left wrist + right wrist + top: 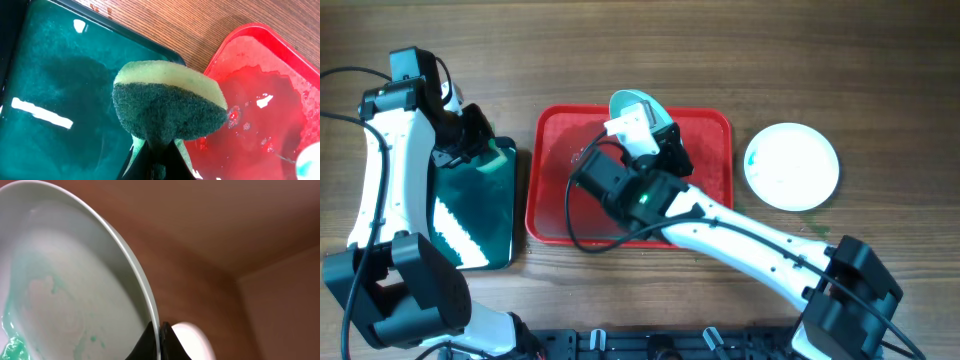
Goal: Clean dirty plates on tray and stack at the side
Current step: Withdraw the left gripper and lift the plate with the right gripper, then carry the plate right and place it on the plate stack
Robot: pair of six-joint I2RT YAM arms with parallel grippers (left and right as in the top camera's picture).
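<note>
The right fingers (172, 345) are clenched on the rim of a plate (632, 104), pinching it edge-on. The plate is tipped up steeply above the far edge of the tray (548, 200), its hollow face turned toward the left side of the desk (880, 70). That tilt looks deliberate: it presents the green-smeared face for wiping, and anything that runs off should fall into the tray, which already holds a shallow pool of liquid. In the right wrist view the smear is thickest toward the plate's lower left.

The left fingers (159, 169) grasp a sponge (167, 102) from above, with the dark scouring side toward the camera and the yellow layer behind it. It hangs over the far corner of the tub (470, 225) of teal liquid, just beside the tray's rim, probably to be wetted or drained before wiping.

The right arm (750, 240) reaches in from the near right corner and stretches diagonally across the tray, its wrist turned to lift the plate's edge. The left arm (385, 170) rises along the far left, bending inward at the top so its wrist points down at the tub.

A second plate (792, 165) lies flat on the desk to the right of the tray, well apart from the held one and with a faint green mark at its left edge. This looks like where the stack goes. No third plate is visible; the right arm hides much of the tray's floor.
</note>
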